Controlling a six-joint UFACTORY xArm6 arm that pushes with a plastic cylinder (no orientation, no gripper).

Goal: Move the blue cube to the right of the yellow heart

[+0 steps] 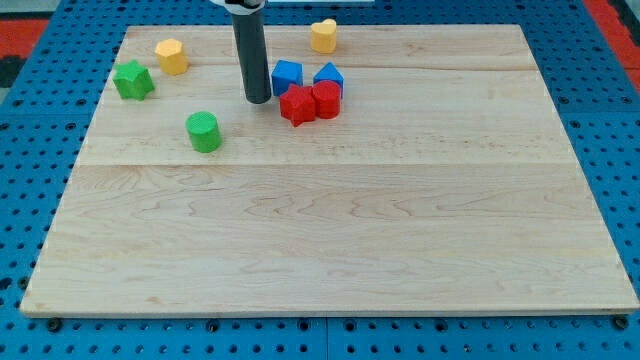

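The blue cube (pixel 287 76) sits near the view's top, left of centre. The yellow heart (pixel 323 35) lies above and to the right of it, near the board's top edge. My tip (pixel 257 100) stands just left of the blue cube and slightly below it, close beside it; I cannot tell if it touches. A second blue block (pixel 329 76), wedge-shaped, lies right of the cube. A red star (pixel 296 105) and a red cylinder (pixel 326 99) sit just below the two blue blocks.
A green star (pixel 132 80) and a yellow hexagon (pixel 171 56) lie at the top left. A green cylinder (pixel 204 131) sits below them. The wooden board (pixel 330 240) rests on a blue pegboard surface.
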